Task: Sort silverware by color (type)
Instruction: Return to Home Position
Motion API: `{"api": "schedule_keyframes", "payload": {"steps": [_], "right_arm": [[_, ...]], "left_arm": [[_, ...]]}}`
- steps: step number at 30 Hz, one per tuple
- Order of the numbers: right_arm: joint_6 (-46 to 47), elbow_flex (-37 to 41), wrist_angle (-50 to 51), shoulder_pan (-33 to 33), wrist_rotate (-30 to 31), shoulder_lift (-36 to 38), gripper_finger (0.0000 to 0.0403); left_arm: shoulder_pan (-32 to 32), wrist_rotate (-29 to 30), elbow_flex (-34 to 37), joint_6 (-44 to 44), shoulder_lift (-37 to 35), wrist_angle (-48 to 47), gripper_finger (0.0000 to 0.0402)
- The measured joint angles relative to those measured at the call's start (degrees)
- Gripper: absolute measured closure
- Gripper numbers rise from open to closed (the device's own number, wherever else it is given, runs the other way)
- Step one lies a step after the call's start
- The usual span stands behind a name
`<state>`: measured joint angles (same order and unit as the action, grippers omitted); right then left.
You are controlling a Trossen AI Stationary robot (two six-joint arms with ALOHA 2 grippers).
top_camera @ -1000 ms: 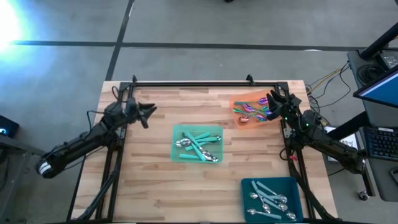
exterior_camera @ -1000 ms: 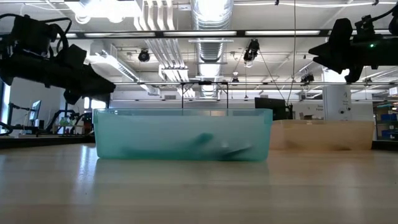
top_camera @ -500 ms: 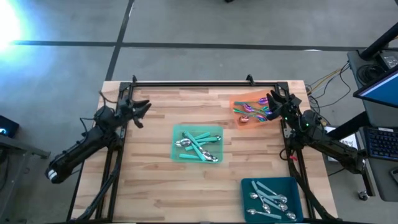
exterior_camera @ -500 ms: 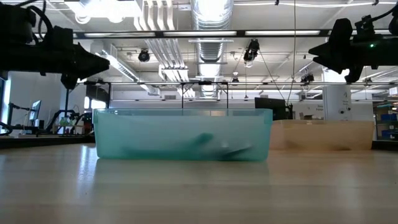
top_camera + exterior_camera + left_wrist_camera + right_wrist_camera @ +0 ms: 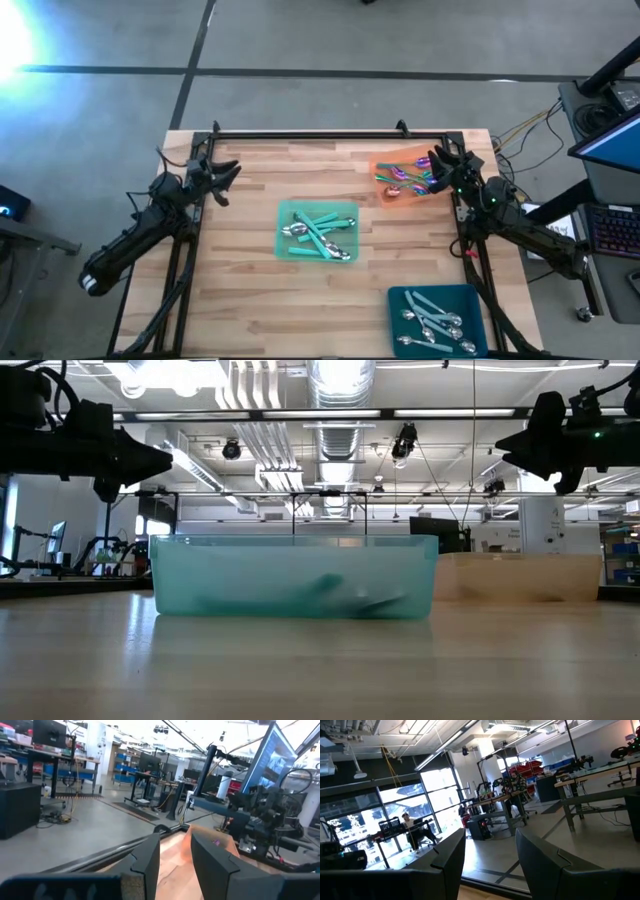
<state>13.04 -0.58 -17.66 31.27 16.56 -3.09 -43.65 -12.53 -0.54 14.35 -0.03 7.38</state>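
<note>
Silverware [image 5: 322, 232] lies in the orange tray [image 5: 392, 158], green tray [image 5: 283, 212] and teal tray [image 5: 396, 296], so sorting looks done; left gripper [image 5: 228, 178] and right gripper [image 5: 436, 168] hover, jaws apart, empty.

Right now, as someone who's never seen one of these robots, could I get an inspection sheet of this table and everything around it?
Surface: wooden table, bare wood between three trays.
Job's things: silverware lies only in the trays. Teal-handled pieces are in the green tray and the dark teal tray, iridescent ones in the orange tray.
Clutter: nothing seen.
Grippers: left gripper raised at the back-left edge, fingers open, empty. Right gripper raised over the orange tray, open, empty.
Cables: wires beyond the right edge.
Surroundings: concrete floor, monitor, keyboard.
</note>
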Motion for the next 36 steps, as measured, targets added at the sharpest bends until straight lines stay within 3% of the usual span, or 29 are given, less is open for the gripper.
{"api": "schedule_keyframes", "payload": {"steps": [22, 29, 36], "right_arm": [[0.0, 0.0, -0.1, 0.0, 0.0, -0.1, 0.0239], [0.0, 0.0, -0.1, 0.0, 0.0, -0.1, 0.0239], [0.0, 0.0, -0.1, 0.0, 0.0, -0.1, 0.0239]], "left_arm": [[0.1, 0.1, -0.7, 1.4, 0.6, -1.4, 0.0306], [0.1, 5.7, -0.7, 1.4, 0.3, -1.4, 0.0306], [0.1, 4.0, -0.8, 1.8, 0.3, -1.1, 0.0306]]}}
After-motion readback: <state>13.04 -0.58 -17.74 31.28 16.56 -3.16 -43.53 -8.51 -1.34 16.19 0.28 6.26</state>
